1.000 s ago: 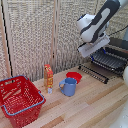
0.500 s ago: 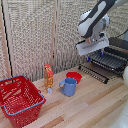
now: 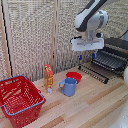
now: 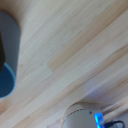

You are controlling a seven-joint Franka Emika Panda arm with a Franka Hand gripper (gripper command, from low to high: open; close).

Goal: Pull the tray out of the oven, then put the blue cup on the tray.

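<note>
The black oven (image 3: 119,46) stands at the exterior view's right. Its tray (image 3: 111,60), a dark wire rack, sticks out over the lowered door flap (image 3: 94,73). The blue cup (image 3: 68,86) stands upright on the wooden table, handle toward the exterior view's left, just in front of a red bowl (image 3: 74,76). My gripper (image 3: 86,56) hangs above the table between the oven and the cup, higher than both, fingers apart and holding nothing. The wrist view is blurred: mostly wood grain, with a dark shape (image 4: 7,45) at its edge that I cannot identify.
An orange carton (image 3: 48,77) stands next to the cup. A red plastic basket (image 3: 20,97) sits at the exterior view's left. A woven panel screen runs behind the table. A grey round object with a blue light (image 4: 82,116) shows in the wrist view.
The arm has shifted a little toward the exterior view's left, away from the oven. The tray, the cup and the bowl have not moved.
</note>
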